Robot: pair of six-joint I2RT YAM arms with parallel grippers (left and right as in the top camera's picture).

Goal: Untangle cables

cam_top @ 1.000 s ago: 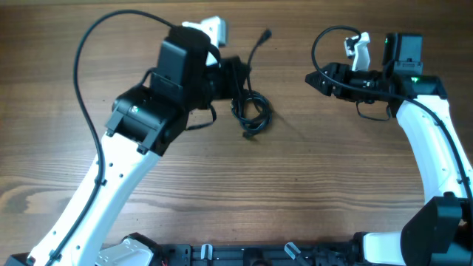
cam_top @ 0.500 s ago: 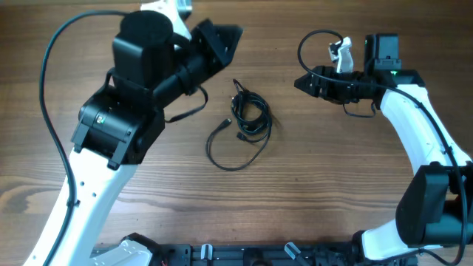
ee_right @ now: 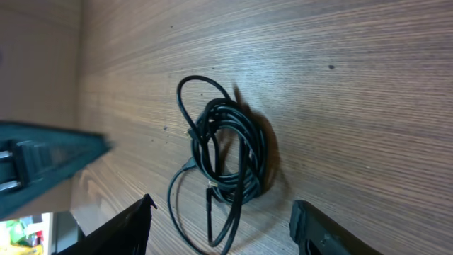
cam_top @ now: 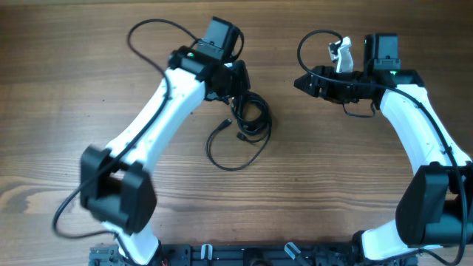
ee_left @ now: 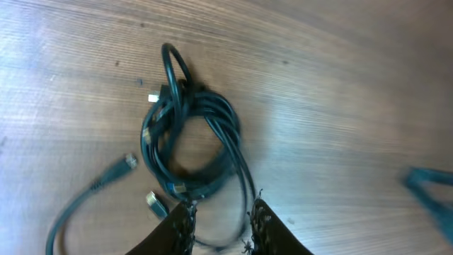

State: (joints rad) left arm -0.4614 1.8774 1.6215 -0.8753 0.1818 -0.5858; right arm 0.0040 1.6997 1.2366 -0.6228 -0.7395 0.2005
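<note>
The cables [cam_top: 253, 118] lie as a small black knotted bundle on the wooden table, with one loose strand [cam_top: 222, 159] looping out toward the front. My left gripper [cam_top: 239, 94] hangs just behind the bundle. In the left wrist view its fingers [ee_left: 185, 225] stand a little apart, and one strand of the cables [ee_left: 191, 142] runs across the gap below them; nothing is gripped. A small plug [ee_left: 154, 204] lies beside the left finger. My right gripper [cam_top: 299, 83] sits to the right of the bundle, partly open and empty. It faces the cables [ee_right: 230, 152] from a distance.
The left arm's own thick wire [cam_top: 148, 33] arcs over the back left of the table. A white part [cam_top: 340, 52] sticks up from the right arm. A black rail [cam_top: 244, 255] runs along the front edge.
The left arm, raised and swung left half a second ago, has come back down over the bundle with its jaws parted. The loose strand lies pulled out. The right arm has barely moved.
</note>
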